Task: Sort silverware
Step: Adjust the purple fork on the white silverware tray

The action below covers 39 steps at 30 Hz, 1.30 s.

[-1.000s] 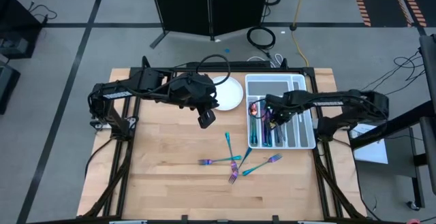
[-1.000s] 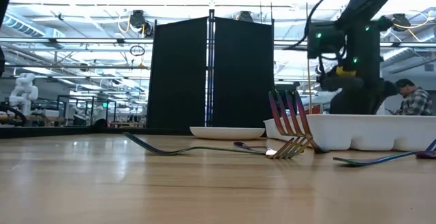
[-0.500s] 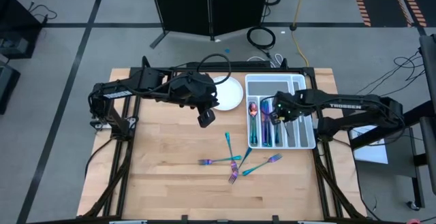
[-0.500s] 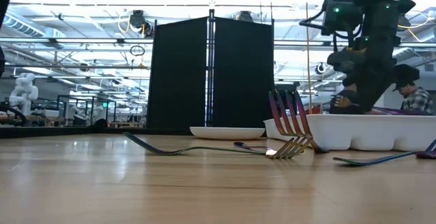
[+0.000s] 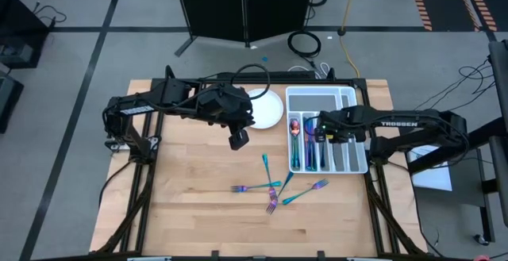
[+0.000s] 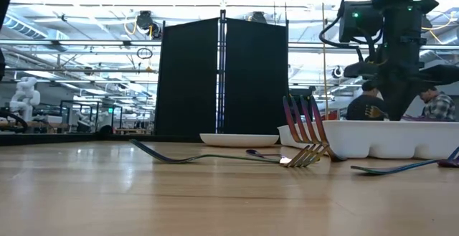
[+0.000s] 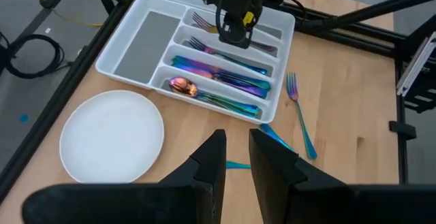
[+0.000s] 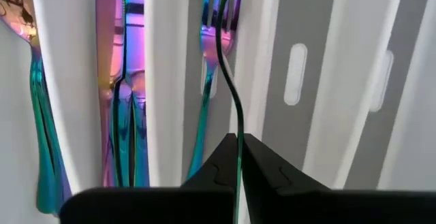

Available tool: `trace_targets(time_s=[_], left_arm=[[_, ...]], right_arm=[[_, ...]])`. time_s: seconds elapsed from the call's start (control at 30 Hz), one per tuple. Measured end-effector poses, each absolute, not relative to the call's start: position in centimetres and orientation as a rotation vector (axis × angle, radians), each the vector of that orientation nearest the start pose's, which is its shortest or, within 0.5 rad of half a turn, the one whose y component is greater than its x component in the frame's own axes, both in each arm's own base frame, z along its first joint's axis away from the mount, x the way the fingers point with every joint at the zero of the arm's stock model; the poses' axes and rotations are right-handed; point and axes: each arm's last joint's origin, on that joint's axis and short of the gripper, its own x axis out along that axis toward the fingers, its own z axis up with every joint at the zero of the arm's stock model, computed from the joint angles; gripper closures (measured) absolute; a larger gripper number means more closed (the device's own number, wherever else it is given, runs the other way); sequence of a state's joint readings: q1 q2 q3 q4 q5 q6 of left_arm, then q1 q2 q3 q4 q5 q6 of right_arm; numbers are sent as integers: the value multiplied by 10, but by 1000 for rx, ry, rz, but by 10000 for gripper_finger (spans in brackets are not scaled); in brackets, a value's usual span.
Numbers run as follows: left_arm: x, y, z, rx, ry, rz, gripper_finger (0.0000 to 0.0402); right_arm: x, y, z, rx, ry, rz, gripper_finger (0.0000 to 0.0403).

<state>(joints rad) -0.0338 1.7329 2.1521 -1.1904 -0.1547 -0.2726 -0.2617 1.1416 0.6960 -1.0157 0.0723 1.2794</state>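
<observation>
Since a second earlier my right gripper (image 5: 328, 128) had turned and shifted slightly above the tray's middle slots. Its fingers were pressed together on a thin fork (image 8: 233, 108) held edge-on, handle running along the slot, tines pointing down the channel where other forks (image 7: 231, 45) already lay. The cutlery tray (image 5: 355, 162) sat directly under me, so the drop needed only a short descent with the fork's long axis kept parallel to the dividers. My left gripper (image 7: 234, 159) hung near the white plate (image 5: 266, 109), fingers slightly apart, holding nothing. Four loose forks (image 5: 278, 189) remained on the table (image 5: 182, 205), nearer my left arm.
</observation>
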Motion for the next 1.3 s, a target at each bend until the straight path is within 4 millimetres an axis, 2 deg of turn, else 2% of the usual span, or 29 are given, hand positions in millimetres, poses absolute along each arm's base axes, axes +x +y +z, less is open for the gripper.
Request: trace_targets(time_s=[0.23, 0.33, 0.47, 0.57, 0.83, 1.03, 1.3], left_arm=[[331, -7, 451, -151, 750, 202, 336], [331, -7, 451, -133, 752, 194, 336], [331, -7, 451, -113, 754, 185, 336], [331, -7, 451, -105, 761, 176, 336], [329, -7, 453, -94, 757, 159, 336], [328, -8, 454, -73, 754, 98, 336], [328, -9, 454, -36, 766, 41, 336]], right_arm=[[165, -45, 198, 1179, 1112, -1182, 403], [175, -47, 215, 1124, 1161, -1186, 403], [185, -55, 250, 925, 1220, -1340, 403], [193, -59, 257, 838, 1251, -1419, 403], [221, -66, 222, 773, 1425, -1450, 403], [234, -69, 195, 806, 1551, -1457, 403], [246, -69, 177, 855, 1523, -1495, 401]])
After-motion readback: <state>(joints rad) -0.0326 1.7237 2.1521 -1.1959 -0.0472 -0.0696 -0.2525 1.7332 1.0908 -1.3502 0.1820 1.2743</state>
